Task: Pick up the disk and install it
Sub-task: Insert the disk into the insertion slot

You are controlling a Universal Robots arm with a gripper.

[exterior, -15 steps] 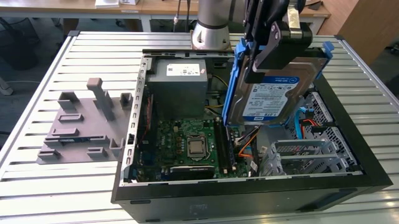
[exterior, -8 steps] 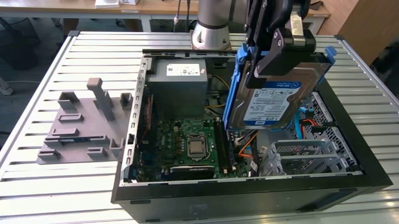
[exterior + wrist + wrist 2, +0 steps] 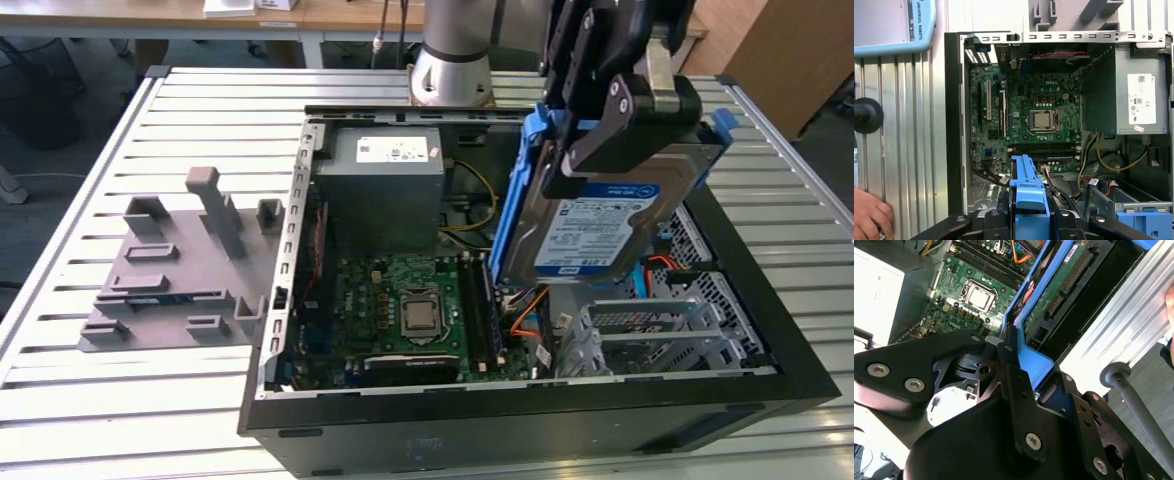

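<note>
Pincer [image 3: 603, 150] around disk [image 3: 594, 228] above open computer case [image 3: 507, 420]

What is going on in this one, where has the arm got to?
The arm's claw is shut on the disk. It grips the disk by its blue bracket and holds it steeply tilted in the air over the open computer case. The disk is not yet in the drive cage below it. A person's hand is on the table beside the case, apart from it.
</note>
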